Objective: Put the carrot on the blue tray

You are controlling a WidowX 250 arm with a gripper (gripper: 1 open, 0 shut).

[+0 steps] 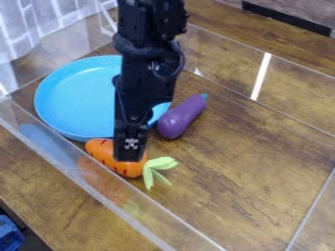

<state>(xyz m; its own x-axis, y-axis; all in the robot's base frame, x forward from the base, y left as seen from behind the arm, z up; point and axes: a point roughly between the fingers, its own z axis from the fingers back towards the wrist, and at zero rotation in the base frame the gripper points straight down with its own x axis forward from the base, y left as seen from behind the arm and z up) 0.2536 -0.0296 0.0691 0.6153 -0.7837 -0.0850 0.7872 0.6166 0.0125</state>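
Lying on the dark wooden table is the carrot, leafy end toward the right, just outside the rim of the blue tray. The black gripper hangs right over it, fingers spread, nothing held. A purple eggplant toy sits beside the tray. Clear plastic walls fence the tabletop.
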